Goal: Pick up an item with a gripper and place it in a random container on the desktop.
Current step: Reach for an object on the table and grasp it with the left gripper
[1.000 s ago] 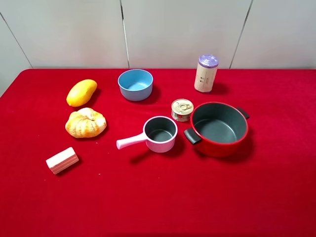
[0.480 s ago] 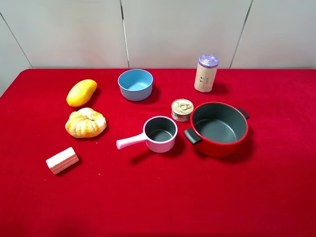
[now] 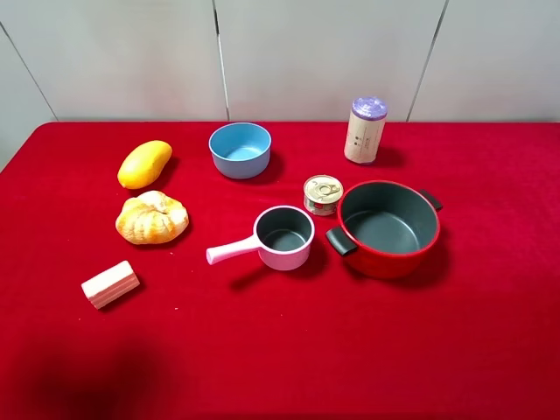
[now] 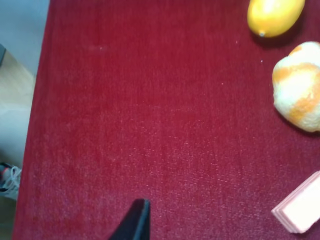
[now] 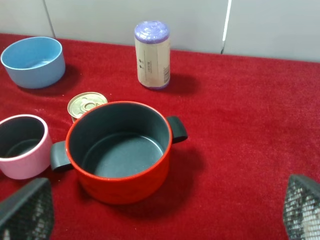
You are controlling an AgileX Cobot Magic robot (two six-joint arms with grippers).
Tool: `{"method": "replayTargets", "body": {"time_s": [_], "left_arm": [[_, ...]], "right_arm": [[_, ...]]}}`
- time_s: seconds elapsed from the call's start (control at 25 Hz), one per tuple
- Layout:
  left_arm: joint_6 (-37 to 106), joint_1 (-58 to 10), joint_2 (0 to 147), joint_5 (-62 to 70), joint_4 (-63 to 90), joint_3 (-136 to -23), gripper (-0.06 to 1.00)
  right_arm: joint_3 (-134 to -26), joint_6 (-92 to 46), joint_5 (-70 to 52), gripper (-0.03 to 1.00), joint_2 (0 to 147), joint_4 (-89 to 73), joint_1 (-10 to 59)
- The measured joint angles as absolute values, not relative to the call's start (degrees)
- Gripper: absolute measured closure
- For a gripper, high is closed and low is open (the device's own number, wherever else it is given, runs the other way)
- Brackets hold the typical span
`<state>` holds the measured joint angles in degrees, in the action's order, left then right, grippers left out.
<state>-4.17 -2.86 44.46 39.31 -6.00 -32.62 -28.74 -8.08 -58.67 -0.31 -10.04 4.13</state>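
The item (image 3: 110, 283), a pink and white striped block, lies on the red desktop (image 3: 280, 350) at the front left. Its corner also shows in the left wrist view (image 4: 300, 207). The container (image 3: 385, 261), a wide red pot with a dark grey inside, stands empty at the right and also shows in the right wrist view (image 5: 122, 187). No gripper shows in the exterior view. The left wrist view shows only one black fingertip (image 4: 135, 222) above bare cloth, apart from the item, a bun and a mango. My right gripper (image 5: 165, 212) is open and empty, on the near side of the pot.
An orange-yellow bun (image 3: 151, 217) and a yellow mango (image 3: 144, 164) lie behind the item. A pink saucepan (image 3: 284, 236), a small tin (image 3: 323, 193), a blue bowl (image 3: 240, 149) and a purple-lidded canister (image 3: 365, 129) stand around the pot. The table's left edge (image 4: 37, 115) is near the left gripper.
A dark shadow has spread over the cloth at the front left of the exterior view. None of the objects has moved.
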Motion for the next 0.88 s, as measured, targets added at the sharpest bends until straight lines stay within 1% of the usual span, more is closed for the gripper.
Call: {"method": "replayTargets", "body": {"time_s": [0.2, 0.44, 0.72, 0.88], "left_arm": [[2.9, -6.4, 53.1, 39.1, -6.0, -36.1, -0.04], [9.6, -12.7, 61.9, 38.8, -6.0, -39.0, -0.04], [18.0, -19.4, 69.5, 38.6, -6.0, -39.5, -0.04], [20.1, -21.8, 72.8, 38.4, -6.0, -39.5, -0.04]], "right_arm": [[-28.7, -8.1, -58.7, 0.27, -0.3, -10.0, 4.1], [-28.7, -8.1, -58.7, 0.27, -0.3, -10.0, 4.1], [-28.7, -8.1, -58.7, 0.27, -0.3, -10.0, 4.1], [-28.7, -8.1, -58.7, 0.27, -0.3, -10.0, 4.1]]}}
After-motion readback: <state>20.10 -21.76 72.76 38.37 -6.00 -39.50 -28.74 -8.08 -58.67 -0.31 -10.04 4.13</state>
